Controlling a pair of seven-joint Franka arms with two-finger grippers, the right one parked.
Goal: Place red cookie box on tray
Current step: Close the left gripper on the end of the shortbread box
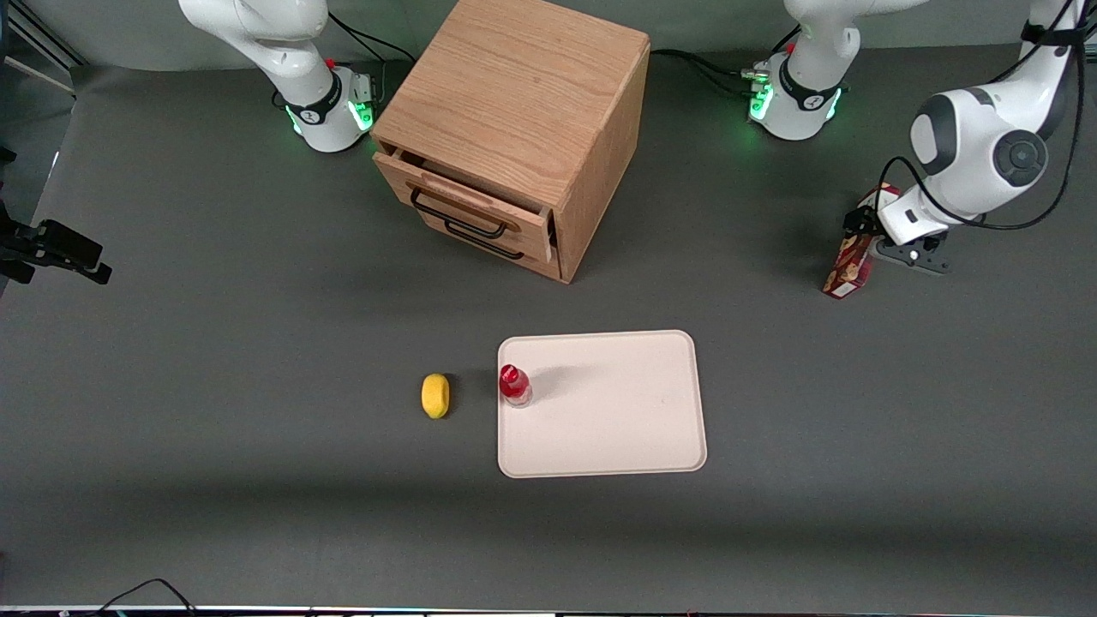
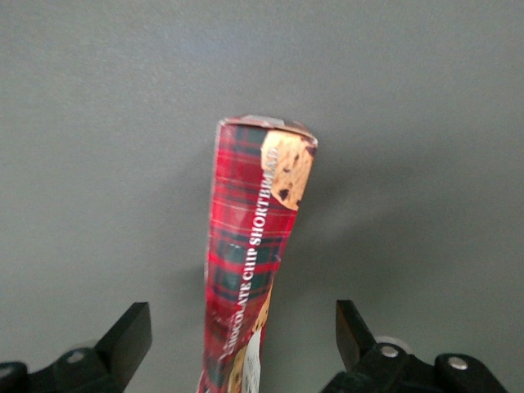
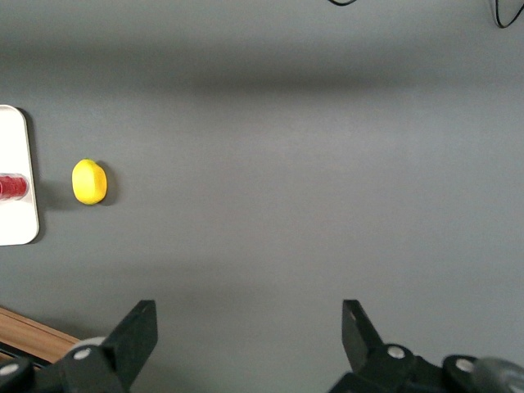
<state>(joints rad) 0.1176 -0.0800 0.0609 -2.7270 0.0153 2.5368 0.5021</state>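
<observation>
Red cookie box point(image 1: 850, 266) stands on end at the tray's point(image 1: 677, 446) 2 o'clock, well apart; wrist view shows gripper point(image 2: 242, 340) spread wide around the box point(image 2: 254, 246), untouched, so I'd center, then close squarely.

The front view looks down from high on the whole table point(image 1: 257, 428). The left wrist camera looks closely down between its gripper point(image 2: 243, 336) (fingers spread). The right wrist view shares the tray point(image 3: 16, 188).
</observation>
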